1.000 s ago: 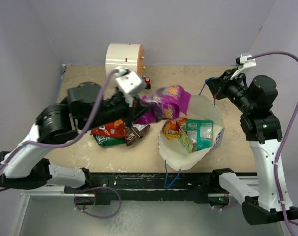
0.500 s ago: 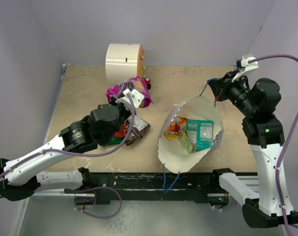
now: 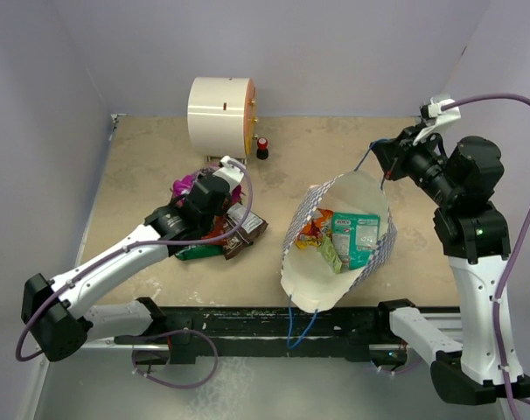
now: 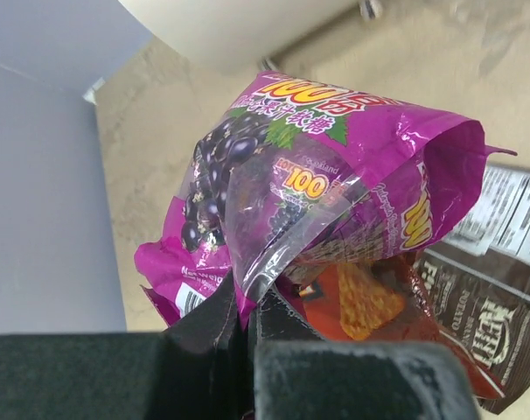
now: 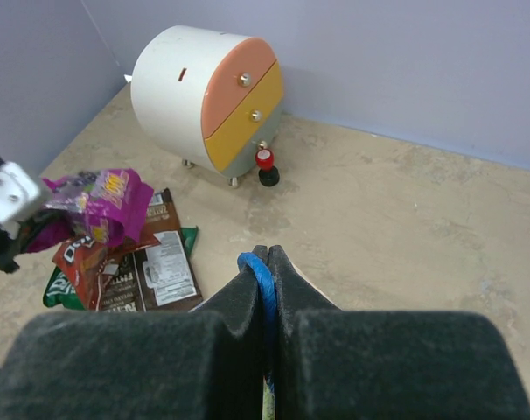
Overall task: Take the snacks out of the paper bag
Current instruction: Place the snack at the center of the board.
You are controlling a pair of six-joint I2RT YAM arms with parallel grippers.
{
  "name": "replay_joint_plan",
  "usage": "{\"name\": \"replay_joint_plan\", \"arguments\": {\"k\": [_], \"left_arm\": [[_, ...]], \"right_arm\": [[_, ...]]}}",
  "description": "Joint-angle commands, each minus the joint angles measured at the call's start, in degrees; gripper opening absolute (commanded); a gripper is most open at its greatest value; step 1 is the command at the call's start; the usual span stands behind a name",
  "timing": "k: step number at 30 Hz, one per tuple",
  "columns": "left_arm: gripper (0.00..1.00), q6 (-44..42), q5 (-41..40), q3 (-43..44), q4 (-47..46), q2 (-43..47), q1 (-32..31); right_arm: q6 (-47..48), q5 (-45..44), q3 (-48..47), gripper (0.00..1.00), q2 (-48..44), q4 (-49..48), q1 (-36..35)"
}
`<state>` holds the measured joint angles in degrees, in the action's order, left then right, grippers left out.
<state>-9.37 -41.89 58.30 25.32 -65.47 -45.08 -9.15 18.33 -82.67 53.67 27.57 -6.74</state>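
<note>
The paper bag [image 3: 313,282] lies open mid-table, white inside, checkered outside, with green and orange-yellow snacks [image 3: 352,236] still in it. My right gripper [image 5: 267,258] is shut on the bag's blue cord handle [image 5: 258,267] and holds it up at the bag's far right [image 3: 376,164]. My left gripper [image 4: 245,317] is shut on a corner of the purple grape snack packet [image 4: 317,188], low over the pile of snacks [image 3: 234,234] left of the bag. The orange-red packet [image 4: 361,302] and brown packet [image 4: 484,306] lie just under it.
A white cylindrical drum [image 3: 219,115] with an orange drawer face stands at the back left, with a small red-topped knob [image 3: 262,146] beside it. Purple walls close the back and sides. A black rail [image 3: 282,319] runs along the near edge.
My left arm has carried the purple packet from beside the bag leftward and down onto the snack pile. The right gripper has kept hold of the handle with little movement.
</note>
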Motion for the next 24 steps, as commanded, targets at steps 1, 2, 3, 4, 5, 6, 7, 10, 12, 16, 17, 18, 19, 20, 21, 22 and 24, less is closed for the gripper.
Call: {"name": "replay_joint_plan", "arguments": {"k": [1, 2, 3, 4, 5, 6, 7, 10, 12, 16, 17, 18, 19, 20, 21, 22, 24], "left_arm": [[0.00, 1.9, -0.6, -1.6, -7.0, -0.2, 2.7], [0.00, 2.8, -1.0, -2.0, -6.2, -0.4, 2.9], [0.00, 3.4, -1.0, -2.7, -5.8, -0.4, 3.0], [0.00, 3.7, -0.3, -4.0, -5.9, -0.4, 2.9], [0.00, 4.3, 1.1, -4.9, -5.8, -0.4, 2.9], [0.00, 5.0, 2.5, -5.6, -5.7, -0.5, 3.0], [0.00, 6.1, 3.5, -6.1, -5.8, -0.6, 3.0], [0.00, 9.8, 5.6, -7.4, -6.0, -1.1, 3.0], [0.00, 12.9, 7.1, -7.7, -5.3, -2.5, 3.0], [0.00, 23.9, 8.1, -7.2, 0.7, -5.5, 2.9], [0.00, 25.7, 9.2, -7.7, 1.8, -6.1, 3.0], [0.00, 27.0, 10.2, -8.2, 2.2, -6.6, 2.9], [0.00, 27.9, 11.0, -8.9, 2.3, -7.2, 2.9], [0.00, 29.0, 11.4, -9.3, 2.8, -7.7, 3.0], [0.00, 30.0, 11.5, -9.5, 3.4, -8.3, 3.0], [0.02, 30.9, 11.4, -9.8, 3.9, -8.6, 3.0], [0.08, 32.1, 11.6, -10.2, 4.3, -9.1, 3.0]], "right_arm": [[0.8, -0.4, -4.6, 0.00, 0.1, -3.8, 0.0], [0.7, -0.6, -4.6, 0.00, -0.2, -3.8, 0.0], [0.7, -0.8, -4.4, 0.00, -0.4, -3.9, 0.0], [0.7, -1.0, -4.2, 0.00, -0.7, -4.0, 0.0], [0.6, -1.3, -3.8, 0.00, -0.9, -4.1, 0.0], [0.4, -1.4, -3.5, 0.00, -1.0, -4.2, 0.0], [0.1, -1.3, -3.3, 0.00, -1.0, -4.2, 0.0], [0.0, -0.9, -3.7, 0.00, -0.9, -3.8, 0.0], [0.2, -1.3, -3.7, 0.00, -1.0, -3.7, 0.0], [0.5, -1.7, -3.5, 0.00, -1.1, -3.8, 0.0], [0.6, -1.7, -3.5, 0.00, -1.1, -3.8, 0.0], [0.5, -1.7, -3.4, 0.00, -1.2, -3.8, 0.0], [0.6, -1.9, -3.3, 0.00, -1.2, -3.8, 0.0], [0.6, -1.9, -2.9, 0.00, -1.3, -3.9, 0.0], [0.6, -1.9, -2.6, 0.00, -1.4, -3.9, 0.0], [0.7, -1.8, -2.3, 0.00, -1.5, -3.9, 0.0], [0.8, -1.7, -1.7, 0.00, -1.5, -3.9, 0.0]]}}
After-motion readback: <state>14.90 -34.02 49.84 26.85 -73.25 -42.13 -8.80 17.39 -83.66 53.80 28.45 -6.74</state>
